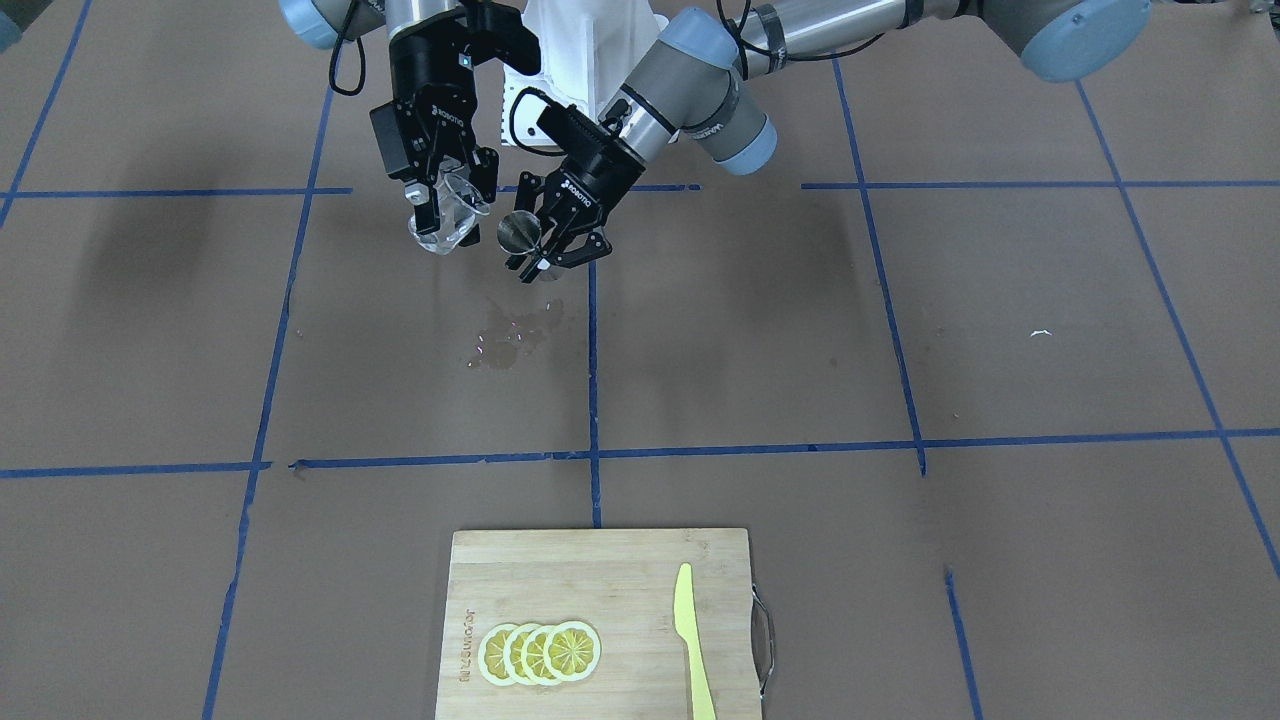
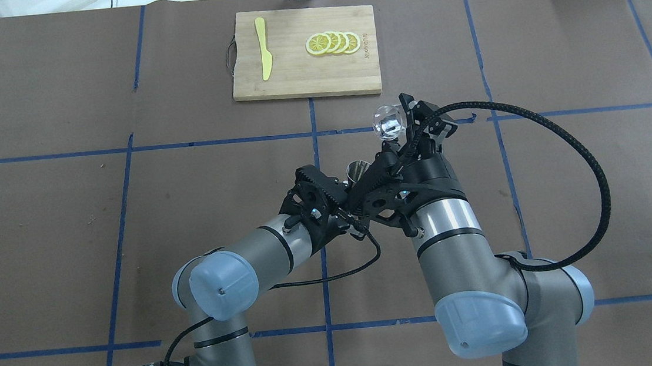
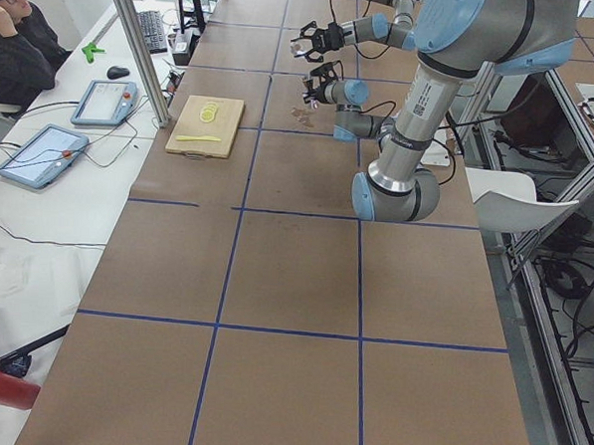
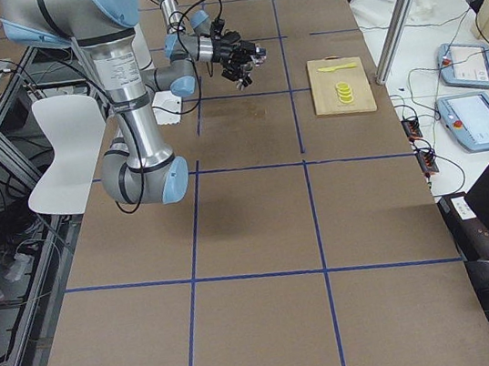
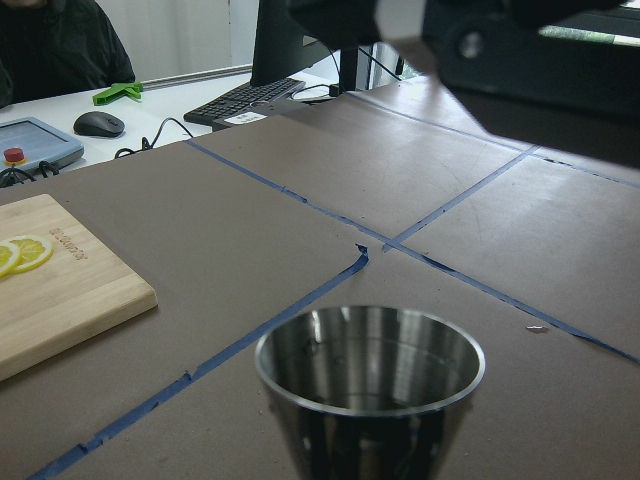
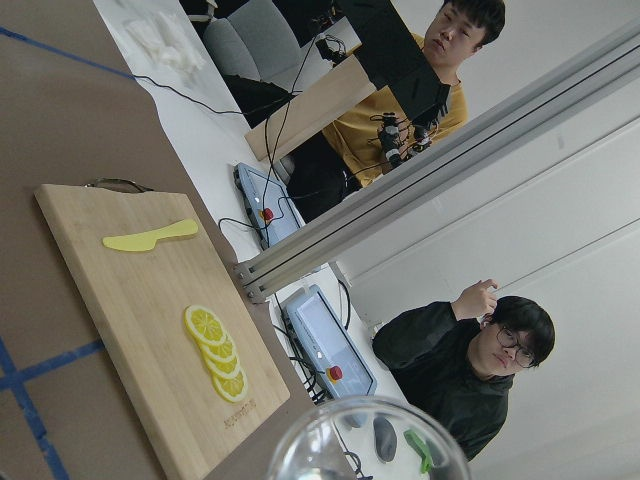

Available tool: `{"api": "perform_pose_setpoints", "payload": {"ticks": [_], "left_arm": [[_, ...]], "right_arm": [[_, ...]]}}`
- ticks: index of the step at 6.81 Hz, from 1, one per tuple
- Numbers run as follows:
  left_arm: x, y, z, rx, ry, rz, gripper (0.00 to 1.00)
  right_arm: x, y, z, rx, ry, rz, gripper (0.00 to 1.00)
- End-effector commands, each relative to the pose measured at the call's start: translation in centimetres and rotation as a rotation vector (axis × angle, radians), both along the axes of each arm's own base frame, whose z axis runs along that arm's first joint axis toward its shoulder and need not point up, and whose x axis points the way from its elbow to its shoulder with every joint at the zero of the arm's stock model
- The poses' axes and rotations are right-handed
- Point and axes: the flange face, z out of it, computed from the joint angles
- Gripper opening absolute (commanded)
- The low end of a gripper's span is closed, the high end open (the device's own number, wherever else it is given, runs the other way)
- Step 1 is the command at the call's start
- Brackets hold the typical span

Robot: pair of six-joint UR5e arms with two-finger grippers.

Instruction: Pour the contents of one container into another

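right hand (image 1: 452, 204) clamped on tilted clear cup (image 1: 445, 222), left hand (image 1: 532, 236) clamped on steel jigger (image 1: 517, 231), wet puddle (image 1: 508, 336) beneath

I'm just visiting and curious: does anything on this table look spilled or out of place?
Yes. A glistening wet patch lies on the brown paper table, roughly beneath the small clear cup in the right gripper and the silvery hourglass steel jigger in the left gripper. Some liquid likely missed the jigger.
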Motion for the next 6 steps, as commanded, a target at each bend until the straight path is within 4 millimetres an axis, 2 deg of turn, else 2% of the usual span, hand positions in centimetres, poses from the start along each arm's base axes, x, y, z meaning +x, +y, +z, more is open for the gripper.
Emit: {"api": "perform_pose_setpoints", "payload": {"ticks": [1,6], "left_arm": [[0.1,0.1,0.1,-0.001,-0.003,0.001,0.00],[0.2,0.1,0.2,-0.001,-0.004,0.001,0.00]], "right_arm": [[-0.2,0.5,-0.2,0.017,0.038,0.002,0.00],[-0.5,0.7,-1.7,0.054,0.175,0.029,0.00]]}}
